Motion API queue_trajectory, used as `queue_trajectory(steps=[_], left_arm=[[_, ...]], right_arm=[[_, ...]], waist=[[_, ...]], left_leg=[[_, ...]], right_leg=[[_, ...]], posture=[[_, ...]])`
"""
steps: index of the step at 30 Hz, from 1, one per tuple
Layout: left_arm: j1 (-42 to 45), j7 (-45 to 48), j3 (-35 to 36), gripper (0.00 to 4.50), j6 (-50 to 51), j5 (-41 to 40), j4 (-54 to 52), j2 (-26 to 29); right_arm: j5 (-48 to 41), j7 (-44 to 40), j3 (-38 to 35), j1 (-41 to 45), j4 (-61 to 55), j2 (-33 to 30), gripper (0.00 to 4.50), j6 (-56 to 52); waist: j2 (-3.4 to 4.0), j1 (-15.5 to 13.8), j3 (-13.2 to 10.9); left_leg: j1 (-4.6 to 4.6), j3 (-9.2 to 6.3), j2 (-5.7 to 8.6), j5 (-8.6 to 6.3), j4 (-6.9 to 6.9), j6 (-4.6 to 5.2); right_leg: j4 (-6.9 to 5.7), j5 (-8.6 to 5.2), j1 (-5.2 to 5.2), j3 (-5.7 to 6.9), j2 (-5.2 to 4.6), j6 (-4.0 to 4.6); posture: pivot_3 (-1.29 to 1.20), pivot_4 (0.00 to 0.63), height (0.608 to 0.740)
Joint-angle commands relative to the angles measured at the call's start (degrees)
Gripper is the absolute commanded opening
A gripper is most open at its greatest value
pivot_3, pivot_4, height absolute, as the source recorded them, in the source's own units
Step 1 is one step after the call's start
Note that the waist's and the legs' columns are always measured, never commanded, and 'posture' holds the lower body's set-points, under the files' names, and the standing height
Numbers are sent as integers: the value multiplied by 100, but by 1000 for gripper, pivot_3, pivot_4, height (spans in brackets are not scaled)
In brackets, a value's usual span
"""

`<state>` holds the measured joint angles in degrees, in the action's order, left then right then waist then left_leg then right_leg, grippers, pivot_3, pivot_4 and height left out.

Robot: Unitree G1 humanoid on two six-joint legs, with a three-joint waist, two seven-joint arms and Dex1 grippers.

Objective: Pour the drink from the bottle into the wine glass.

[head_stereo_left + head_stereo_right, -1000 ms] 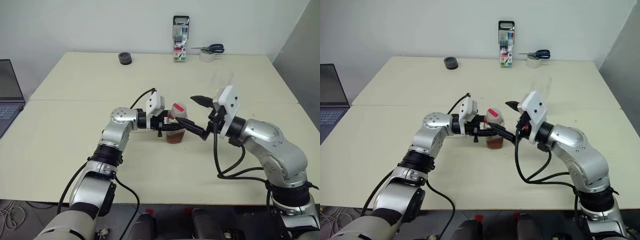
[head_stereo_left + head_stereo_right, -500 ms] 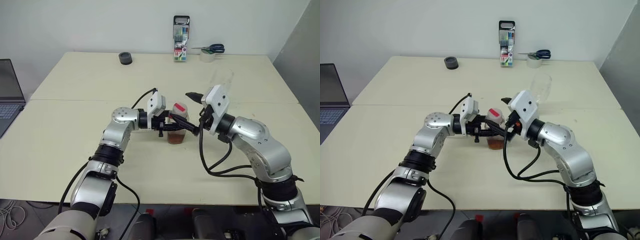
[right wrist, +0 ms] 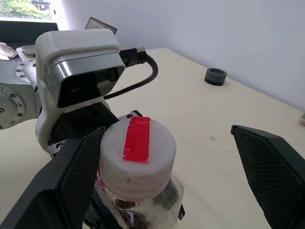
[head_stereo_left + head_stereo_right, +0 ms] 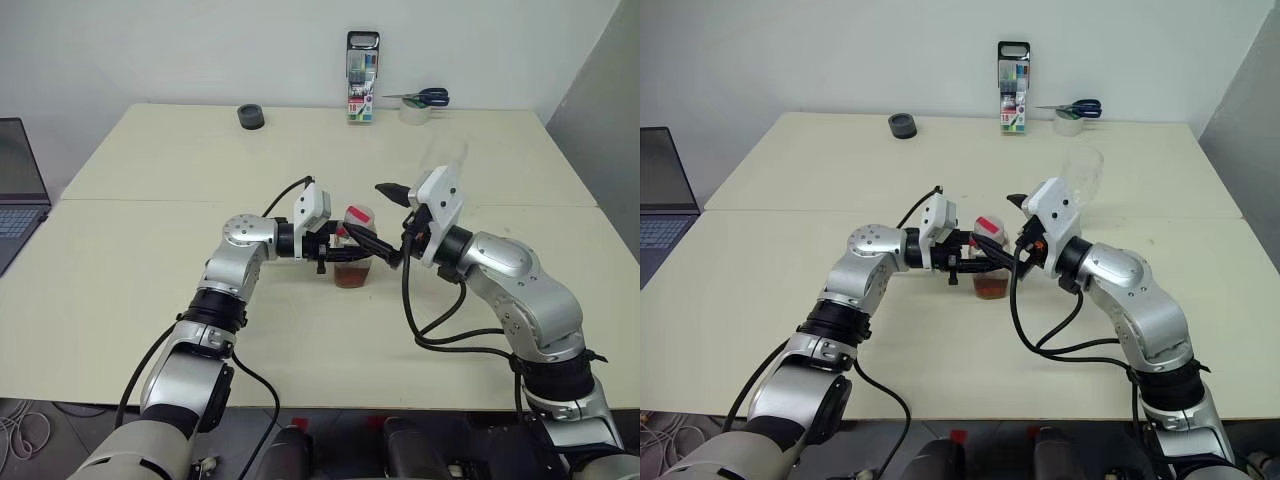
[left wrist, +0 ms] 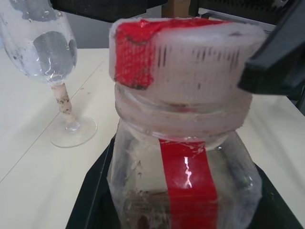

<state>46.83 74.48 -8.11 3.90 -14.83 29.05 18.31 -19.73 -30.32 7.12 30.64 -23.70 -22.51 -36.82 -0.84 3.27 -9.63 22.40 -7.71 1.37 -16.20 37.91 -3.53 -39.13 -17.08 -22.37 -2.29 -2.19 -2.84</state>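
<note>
Clamped on the bottle [image 4: 352,262] are the left gripper's [image 4: 340,253] jaws, so it is kept upright on the table [image 4: 150,250]. Around its cap [image 3: 137,152] the right gripper [image 3: 181,176] is spread wide, apparently for unscrewing. Beyond, the glass [image 4: 1081,172] is left waiting.

Right claw [image 4: 382,222] straddling bottle cap [image 3: 137,153], wine glass [image 4: 1081,178] standing just behind its wrist

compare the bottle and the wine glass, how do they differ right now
The bottle is squat, capped with a white lid and red tape, and holds reddish-brown drink; the wine glass is stemmed, open-topped and empty. The left gripper grips the bottle; the glass stands free. Both are clear and upright.
</note>
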Motion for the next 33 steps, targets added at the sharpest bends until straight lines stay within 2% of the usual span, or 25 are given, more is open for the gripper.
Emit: queue_trajectory(steps=[1,33], left_arm=[[59,65,70,1724,-52,-82,-207,43],[56,78,67,1723,-167,-58,-119,27]], right_arm=[[-58,57,-304,-8,-191,-87,4500,6],[-210,-65,-305,-182,-396,-342,4500,-74]], waist=[[0,0,0],[0,-1,0]], left_leg=[[0,0,0,0,0,0],[0,1,0,-1,0,2]], right_leg=[[0,0,0,0,0,0],[0,0,0,0,0,0]], posture=[[0,150,740],[0,150,740]])
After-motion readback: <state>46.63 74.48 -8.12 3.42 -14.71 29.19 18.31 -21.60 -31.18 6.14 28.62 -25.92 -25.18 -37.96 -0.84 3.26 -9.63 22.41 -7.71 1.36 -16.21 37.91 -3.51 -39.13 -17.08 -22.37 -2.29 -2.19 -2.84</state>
